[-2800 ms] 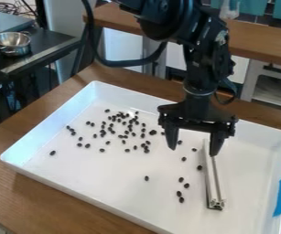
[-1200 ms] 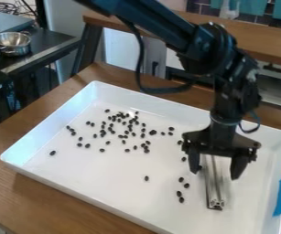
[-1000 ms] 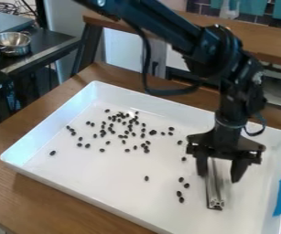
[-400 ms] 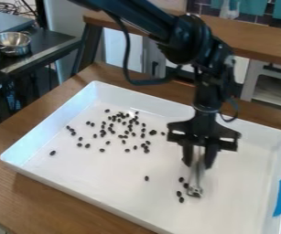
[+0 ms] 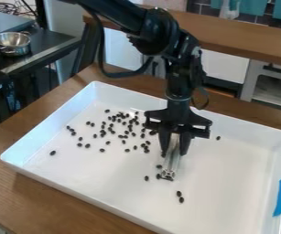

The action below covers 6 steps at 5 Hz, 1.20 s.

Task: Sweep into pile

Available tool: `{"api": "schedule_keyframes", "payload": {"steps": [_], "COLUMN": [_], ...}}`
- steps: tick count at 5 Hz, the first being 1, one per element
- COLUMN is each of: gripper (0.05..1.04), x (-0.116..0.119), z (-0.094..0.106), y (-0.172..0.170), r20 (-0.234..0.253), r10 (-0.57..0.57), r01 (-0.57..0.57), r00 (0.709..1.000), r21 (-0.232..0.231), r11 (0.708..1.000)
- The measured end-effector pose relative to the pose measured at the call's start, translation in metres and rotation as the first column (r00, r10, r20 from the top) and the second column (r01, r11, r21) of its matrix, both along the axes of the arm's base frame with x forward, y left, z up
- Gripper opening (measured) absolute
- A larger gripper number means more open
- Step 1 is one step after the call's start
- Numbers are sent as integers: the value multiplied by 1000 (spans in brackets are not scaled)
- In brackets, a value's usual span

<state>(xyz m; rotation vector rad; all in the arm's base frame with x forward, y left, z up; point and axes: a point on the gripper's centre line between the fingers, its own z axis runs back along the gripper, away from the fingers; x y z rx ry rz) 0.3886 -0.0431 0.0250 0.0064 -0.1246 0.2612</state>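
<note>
The sweep seems only partly done: the black two-finger gripper [image 5: 175, 153] clasps a slim silver metal bar [image 5: 171, 163] mid-tray, beside loosely scattered small black oval beans [image 5: 102, 150], with outliers left to gather across the shallow white rectangular tray [image 5: 105, 185].

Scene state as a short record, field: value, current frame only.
gripper: over the tray's middle, closed on the metal bar
tool: metal bar, near end angled down toward the tray floor
container: white tray on wooden table
material: small dark pieces, loosely scattered, densest image-left of the gripper
at bar's near end: a few pieces beside it
strays: front pair nearer the camera than the bar; lone piece image-right of the gripper
pile: not yet formed
</note>
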Motion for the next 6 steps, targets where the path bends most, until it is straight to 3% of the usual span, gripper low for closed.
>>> {"api": "schedule_keyframes", "payload": {"steps": [1, 2, 5, 6], "gripper": [367, 367, 367, 367], "x": [1, 1, -8, -14], "z": [-4, -7, -5, -4], "y": [15, 38, 140, 179], "r20": [20, 7, -87, -89], "r10": [-18, -36, -9, 37], "r01": [17, 36, 19, -23], "r00": [1000, 999, 996, 995], "r21": [25, 42, 112, 152], "r11": [1000, 998, 994, 988]}}
